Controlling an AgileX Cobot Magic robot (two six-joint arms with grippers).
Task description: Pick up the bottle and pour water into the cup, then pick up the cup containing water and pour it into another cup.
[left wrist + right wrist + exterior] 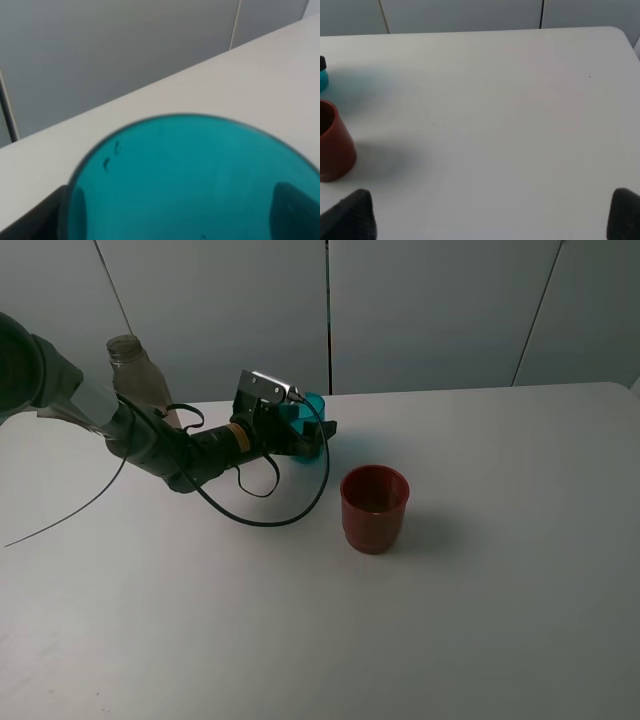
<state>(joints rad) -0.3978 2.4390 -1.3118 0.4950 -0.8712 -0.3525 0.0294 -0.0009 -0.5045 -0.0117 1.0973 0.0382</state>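
Observation:
The cup (313, 408), a teal tumbler, stands upright at the back of the table and fills the left wrist view (190, 180). My left gripper (311, 436) is open with one dark finger (45, 217) on each side of it; I cannot tell if they touch it. The bottle (135, 375), clear and capless, stands behind my left arm at the back left. The dark red cup (374, 508) stands upright in front and to the right of the teal one, and shows again in the right wrist view (332, 145). My right gripper (487, 220) is open, empty, away from both cups.
A black cable (270, 510) loops from the left arm over the white table (500, 590) between the two cups. A grey panelled wall (430, 310) runs along the table's back edge. The right arm is outside the exterior view.

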